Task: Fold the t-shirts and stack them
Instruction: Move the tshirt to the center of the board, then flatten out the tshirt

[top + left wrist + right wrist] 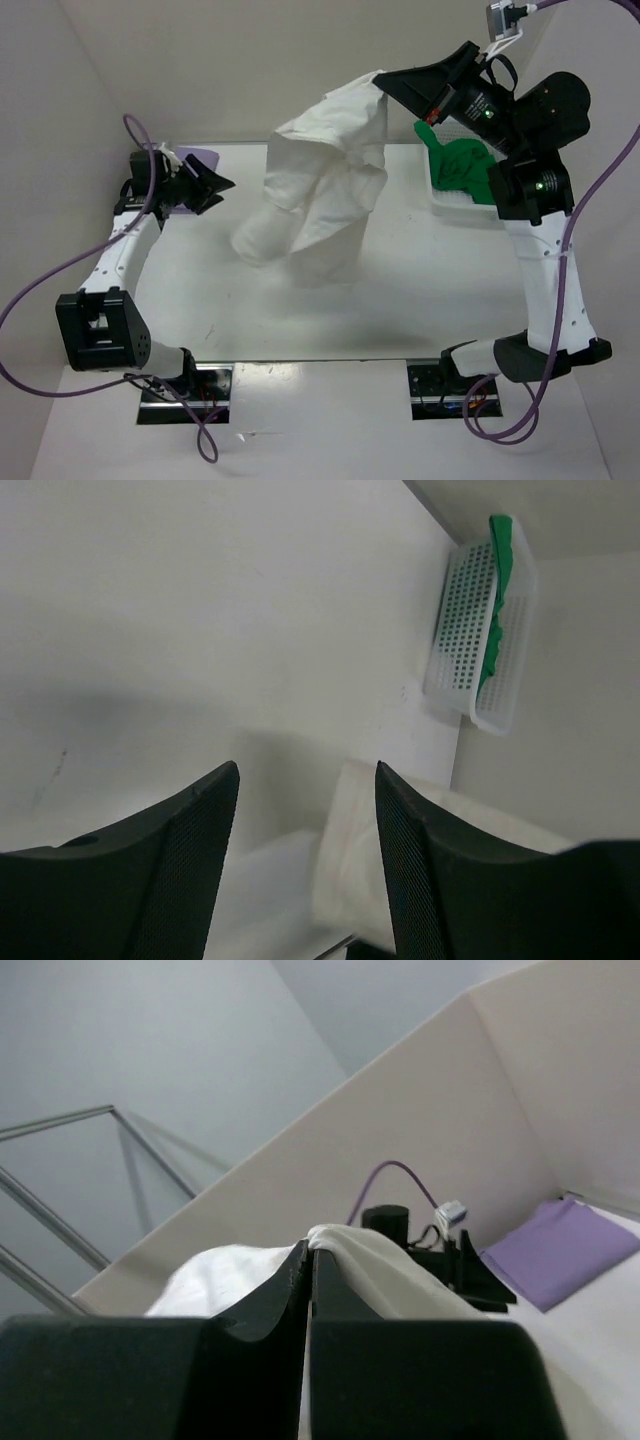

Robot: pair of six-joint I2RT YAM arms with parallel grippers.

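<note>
The right gripper (384, 82), jaws pinched tight on one edge of the cream white t-shirt (325, 190), holds it high over the table's (420, 300) centre, probably so the cloth hangs free and opens out. The left gripper (221, 191) hovers at nine o'clock, fingers spread and empty, likely placed to catch a hanging corner. The lavender t-shirt (200, 157) lies at ten o'clock, and the green t-shirt (458, 165) sits in the basket (462, 207) at two.

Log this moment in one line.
right gripper: shut on cream t-shirt, hanging | left gripper: open, empty | green t-shirt: in basket | lavender t-shirt: flat
</note>
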